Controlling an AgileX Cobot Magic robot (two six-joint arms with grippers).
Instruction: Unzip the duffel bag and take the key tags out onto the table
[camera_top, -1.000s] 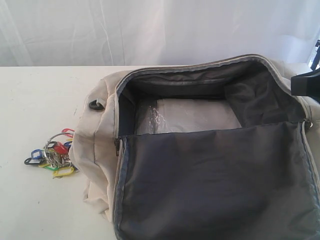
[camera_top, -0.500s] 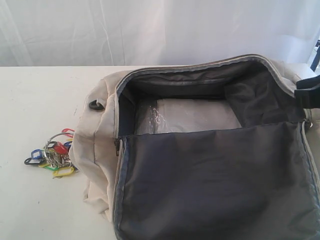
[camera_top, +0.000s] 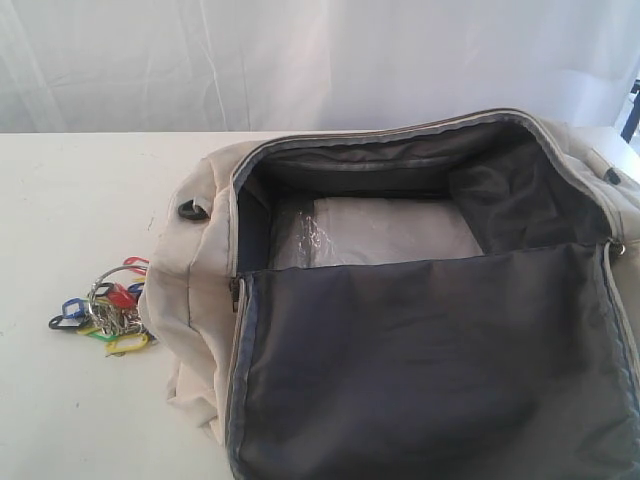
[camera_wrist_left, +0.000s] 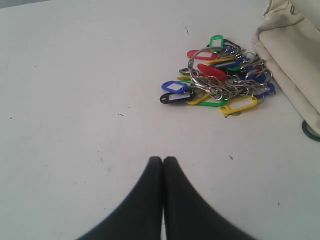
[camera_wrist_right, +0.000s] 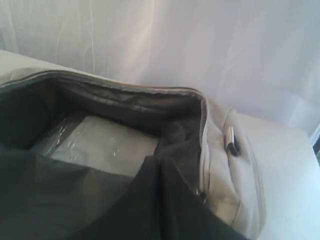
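The key tags (camera_wrist_left: 217, 82) are lying in a loose heap on the tabletop (camera_top: 70, 200), outside the duffel bag (camera_top: 195, 270) and just beside its cream end wall. The bag is sitting wide open with its dark-lined flap (camera_top: 430, 360) folding forward. Only a pale plastic-wrapped packet (camera_top: 390, 230) is showing inside.

So I'm judging both the unzipping and the taking out as done.

The left tool (camera_wrist_left: 162, 162) is hovering over bare tabletop near the tags, on the side away from the bag, its fingers pressing together on nothing. The right tool (camera_wrist_right: 159, 165) is drawing back from the bag's open mouth, its fingers likewise together and empty.

What's remaining, I'd say, is only drawing both arms clear without brushing the tags or snagging the flap.
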